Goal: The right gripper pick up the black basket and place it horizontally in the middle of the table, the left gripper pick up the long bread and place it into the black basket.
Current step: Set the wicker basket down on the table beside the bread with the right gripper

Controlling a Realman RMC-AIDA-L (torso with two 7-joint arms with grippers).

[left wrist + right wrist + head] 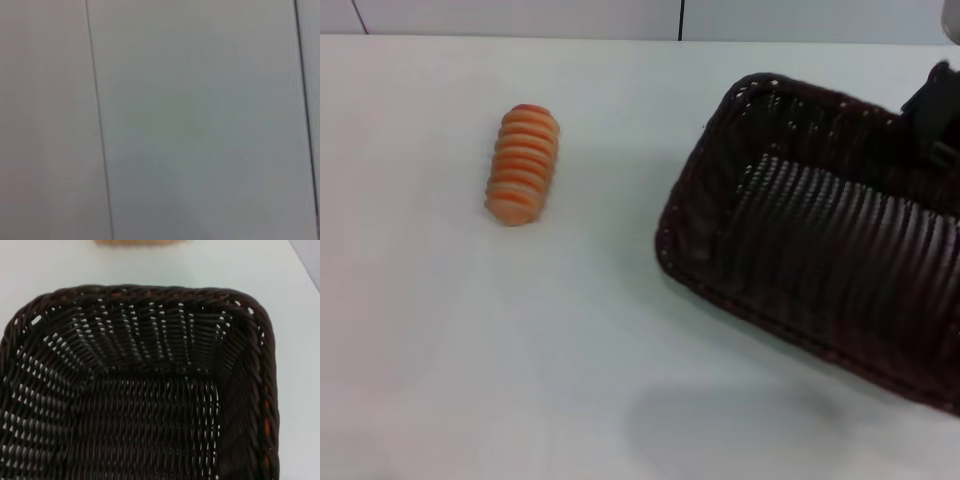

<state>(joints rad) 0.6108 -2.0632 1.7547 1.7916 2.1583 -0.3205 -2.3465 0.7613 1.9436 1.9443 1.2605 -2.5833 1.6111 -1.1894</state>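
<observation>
- The black basket (820,260) sits on the right side of the table (520,380), skewed at an angle, with its near corner apparently raised; a soft shadow lies on the table below it. I judge that it is being carried or dragged toward the middle, since it is neither centred nor square yet.
- The right gripper (932,110) shows only as a dark shape at the basket's far right rim, at the picture's edge. It seems to be at the rim, with its fingers clamped on the weave.
- The right wrist view looks straight down into the basket (145,405), which suggests the fingers sit at the rim nearest that camera. The opposite braided rim lies farthest from them, and beyond it shows a sliver of the long bread (135,242).
- The long bread (523,164) lies on the table well apart from the basket, ribbed top up, waiting its turn; nothing touches it.
- The left gripper is not in view. Its wrist camera shows only pale flat panels with thin dark seams, so that arm is probably parked off to the side.
- The table is plain, white and smooth. Behind it runs a light wall (520,15) with dark vertical seams.
</observation>
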